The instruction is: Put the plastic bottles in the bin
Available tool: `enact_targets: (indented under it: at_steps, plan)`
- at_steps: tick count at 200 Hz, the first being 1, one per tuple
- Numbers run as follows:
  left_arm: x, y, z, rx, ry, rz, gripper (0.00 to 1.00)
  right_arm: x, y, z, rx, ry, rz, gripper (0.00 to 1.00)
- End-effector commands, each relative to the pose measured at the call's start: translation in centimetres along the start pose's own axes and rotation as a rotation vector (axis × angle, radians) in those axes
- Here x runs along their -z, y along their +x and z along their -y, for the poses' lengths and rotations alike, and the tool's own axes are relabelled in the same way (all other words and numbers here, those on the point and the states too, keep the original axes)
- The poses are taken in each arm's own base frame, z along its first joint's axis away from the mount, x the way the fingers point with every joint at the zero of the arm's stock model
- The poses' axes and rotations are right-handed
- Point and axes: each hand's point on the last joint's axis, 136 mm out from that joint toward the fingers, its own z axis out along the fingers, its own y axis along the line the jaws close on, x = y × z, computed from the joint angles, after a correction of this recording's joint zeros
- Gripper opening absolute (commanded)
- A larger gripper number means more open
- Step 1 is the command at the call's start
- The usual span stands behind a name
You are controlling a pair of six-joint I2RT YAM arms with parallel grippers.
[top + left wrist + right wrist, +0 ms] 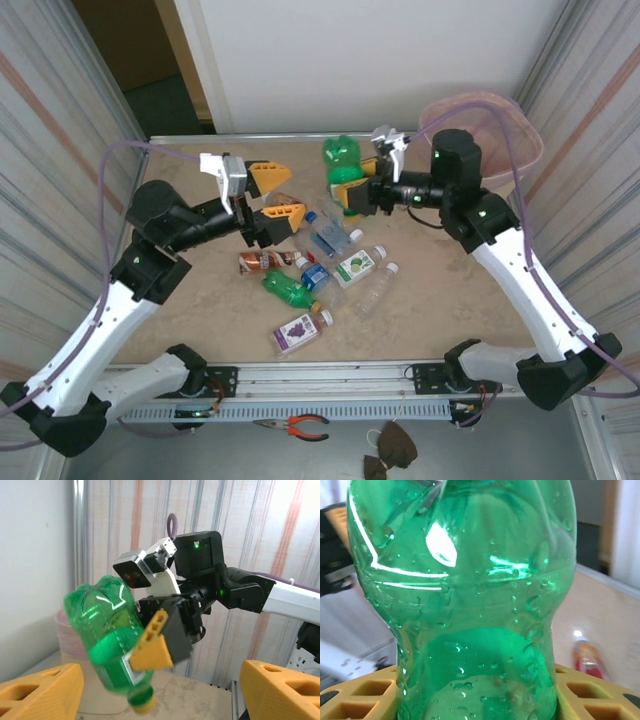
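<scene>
We see the bench (450,290), with the pink bin (525,140) at the far right. Our right claw (352,188) grips a green bottle (342,160) aloft. Our left claw (277,197) stands wide and empty. Smaller bottles (358,266) lie mid-bench.

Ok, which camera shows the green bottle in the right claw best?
Left wrist: the whole green bottle shows, base to cap, clamped in the right claw. Top external shows it small, from above; the right wrist has its body very close up.
</scene>
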Motion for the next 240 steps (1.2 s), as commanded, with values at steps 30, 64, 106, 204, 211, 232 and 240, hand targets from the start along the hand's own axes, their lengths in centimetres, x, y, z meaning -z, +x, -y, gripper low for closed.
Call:
enact_targets:
  at_steps: [30,64,106,204,211,232,240]
  plan:
    - [0.9,2.3,-1.7,0.043,-0.114,-0.040,0.82,6.2,-2.7,7.9,0.027,0.391,0.009,0.50]
    - [1.1,3.5,-2.3,0.084,-0.143,-0.062,0.81,10.4,-3.1,14.1,0.003,0.636,-0.034,0.50]
    - [1.1,4.0,-2.4,0.107,-0.146,-0.066,0.81,15.1,-2.1,21.9,-0.064,0.895,-0.137,0.49]
    - [0.2,5.6,-3.0,0.155,-0.136,-0.093,0.81,20.0,7.0,35.1,-0.209,1.143,-0.597,0.47]
    - [0.2,5.8,-3.0,0.161,-0.136,-0.098,0.81,20.2,7.8,35.7,-0.215,1.151,-0.630,0.46]
    - [0.0,6.4,-3.1,0.179,-0.134,-0.107,0.81,20.4,9.9,37.3,-0.219,1.160,-0.706,0.47]
    - [-0.1,6.8,-3.3,0.186,-0.135,-0.115,0.81,20.3,10.6,37.7,-0.224,1.156,-0.733,0.47]
